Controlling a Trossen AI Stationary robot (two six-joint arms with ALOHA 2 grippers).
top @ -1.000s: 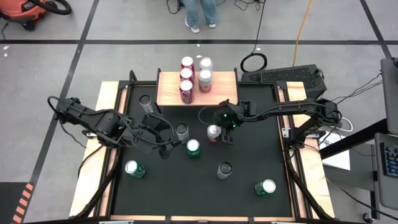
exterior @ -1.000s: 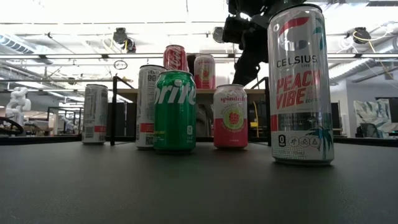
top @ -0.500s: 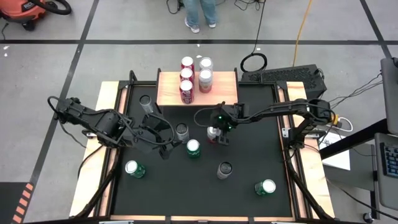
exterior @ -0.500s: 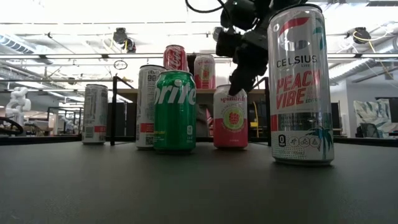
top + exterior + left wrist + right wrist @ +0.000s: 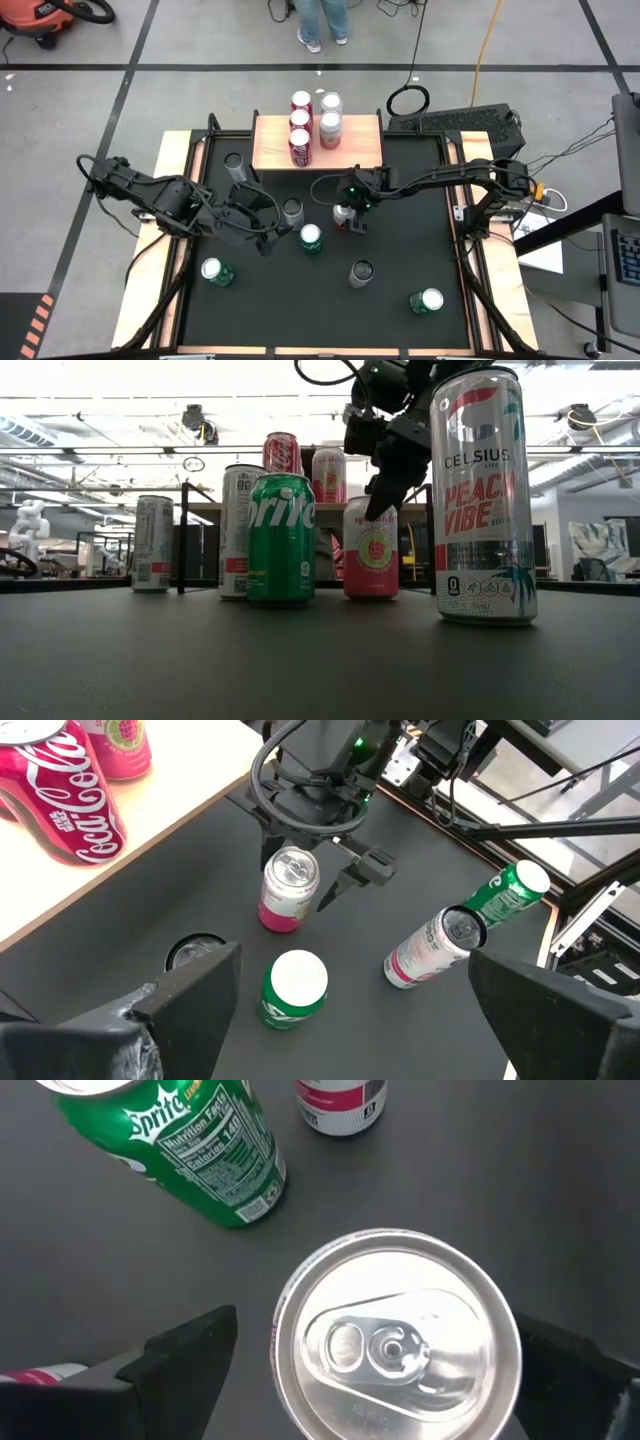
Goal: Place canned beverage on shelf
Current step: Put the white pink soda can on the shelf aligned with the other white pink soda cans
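Observation:
A pink Spindrift can (image 5: 342, 211) stands upright on the black mat (image 5: 400, 250), in front of the wood-topped shelf (image 5: 360, 145). The shelf carries several red and pink cans (image 5: 300, 122). My right gripper (image 5: 390, 1380) is open and comes slanting down over the pink can. Its two fingers (image 5: 190, 1350) stand on either side of the can's silver top (image 5: 398, 1342), apart from it. In the low view that gripper (image 5: 383, 495) hangs just above the can (image 5: 371, 547). My left gripper (image 5: 262, 225) waits open above the mat to the left, with nothing between its fingers.
Close to the pink can stand a green Sprite can (image 5: 311, 237) and a silver can (image 5: 292, 210). More cans dot the mat: silver (image 5: 234, 163), green (image 5: 214, 270), the tall Celsius can (image 5: 360, 272), green (image 5: 427, 300). A person's legs (image 5: 322, 20) show beyond the far edge.
My right gripper has come down and a little toward the table's left, onto the pink can. Its open fingers now straddle the can's top. No can has moved, and my left arm has kept still.

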